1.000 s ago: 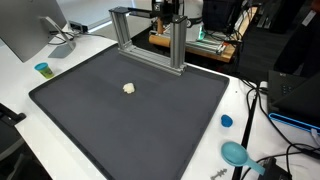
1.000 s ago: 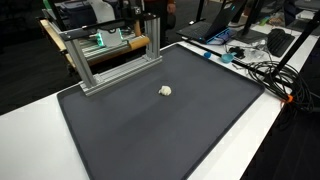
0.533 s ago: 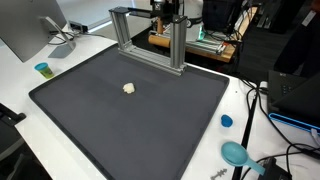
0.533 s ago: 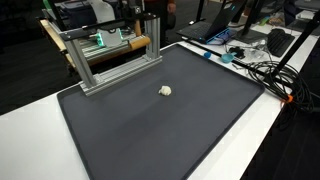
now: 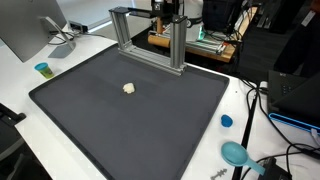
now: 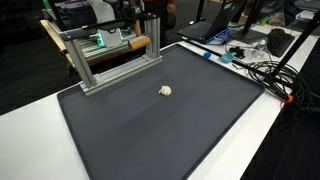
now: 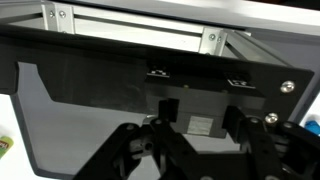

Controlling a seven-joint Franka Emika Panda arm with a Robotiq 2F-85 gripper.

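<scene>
Step in hand, as I read it: pre-approach hover, a dark tool block gripped. Your gripper [image 7: 195,152] sits high at the back of the scene, right by the aluminium frame [image 5: 178,45]. In the wrist view the jaws stand apart with the dark tool block between them, looking across the frame's rail [image 7: 140,25] and the dark mat [image 7: 60,110]. The small whitish lump [image 5: 129,88] lies alone on the black mat [image 5: 150,130], well apart from the gripper and in front of the frame; it also shows in an exterior view [image 6: 165,90], roughly mid-mat and a bit toward the frame side. If you go for it, the move calls for releasing the block and clearing the frame's top bar and posts first, then coming forward and down, jaws kept wide and centred over the lump. It is small and low, so the fingertips must get close to the mat surface. Room is generous: the mat around the lump is bare on all sides. Edges to mind: the frame at the back edge, the cables [image 6: 265,70] past one side of the mat, the blue cap [image 5: 226,121] and teal scoop [image 5: 235,153] on the white table [image 5: 20,100], and the small cup [image 5: 42,69] near the monitor [image 5: 25,30].
</scene>
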